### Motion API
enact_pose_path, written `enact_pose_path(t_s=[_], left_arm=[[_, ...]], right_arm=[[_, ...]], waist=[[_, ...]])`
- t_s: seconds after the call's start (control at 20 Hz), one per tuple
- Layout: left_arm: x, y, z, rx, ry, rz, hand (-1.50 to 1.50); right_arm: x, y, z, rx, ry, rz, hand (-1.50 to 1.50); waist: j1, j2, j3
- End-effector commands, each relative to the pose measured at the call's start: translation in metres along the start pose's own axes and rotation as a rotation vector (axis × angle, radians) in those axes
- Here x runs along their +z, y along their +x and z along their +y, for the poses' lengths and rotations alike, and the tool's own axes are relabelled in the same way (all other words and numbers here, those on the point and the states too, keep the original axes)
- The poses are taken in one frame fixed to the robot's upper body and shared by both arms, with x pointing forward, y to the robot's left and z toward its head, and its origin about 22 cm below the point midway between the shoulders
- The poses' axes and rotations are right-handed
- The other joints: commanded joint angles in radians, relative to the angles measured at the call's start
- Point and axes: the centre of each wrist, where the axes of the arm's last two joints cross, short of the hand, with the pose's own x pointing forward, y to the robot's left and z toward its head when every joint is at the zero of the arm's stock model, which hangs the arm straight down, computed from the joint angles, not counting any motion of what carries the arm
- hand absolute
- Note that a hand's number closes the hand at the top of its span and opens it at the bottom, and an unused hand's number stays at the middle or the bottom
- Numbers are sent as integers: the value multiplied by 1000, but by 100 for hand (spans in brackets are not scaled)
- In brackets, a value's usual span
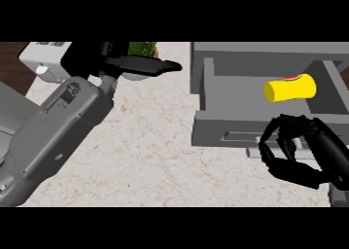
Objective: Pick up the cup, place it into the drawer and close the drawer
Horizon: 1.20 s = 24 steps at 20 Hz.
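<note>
Head view, looking down on the marbled surface (155, 146). The yellow cup (289, 89) is lying on its side inside the open grey drawer (205, 87), over toward the drawer's right wall, with a bit of red and green showing at its top end. Nothing is touching it.

The right robot hand (317, 158) sits just in front of the drawer's front panel (227, 129), lower right of the view. Its fingers are curled in a claw shape, thumb and fingers apart with a gap between them, and there's nothing in that gap as far as I can see. Fingertips are near the handle (238, 135) on the front panel, but I can't tell if they actually touch it.

The left robot hand (137, 64) is up at the top of the view, at the end of the big grey forearm (59, 131) that runs diagonally from lower left. Its thumb is stretched out straight, pointing right, and its fingers point up, holding nothing. Just behind it there's something green (142, 47), mostly hidden, and a white boxy thing (42, 61) at top left.
</note>
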Motion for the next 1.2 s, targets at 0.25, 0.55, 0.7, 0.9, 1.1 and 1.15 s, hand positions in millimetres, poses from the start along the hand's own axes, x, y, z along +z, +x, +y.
enact_pose_path(t_s=[0.25, 0.55, 0.7, 0.9, 1.1, 1.15], left_arm=[[38, -8, 54, 19, 33, 26, -150], [61, -4, 92, 27, 31, -1, -150], [82, -22, 99, 25, 52, 15, -150], [99, -22, 117, 25, 42, 19, -150], [108, -21, 131, 25, 51, 21, -150], [83, -6, 130, 36, 30, 9, -150]], right_arm=[[-34, -36, 42, 375, 181, 54, 150], [-53, -77, 82, 507, 226, 61, 150], [-93, -83, 80, 492, 230, 78, 150], [-105, -111, 90, 478, 214, 94, 150], [-119, -127, 79, 441, 228, 125, 150], [-141, -118, 57, 434, 232, 126, 150]], waist=[[22, 7, 0], [16, 10, 1], [1, 11, 1], [15, 14, 1], [14, 16, 1], [17, 22, 2]])
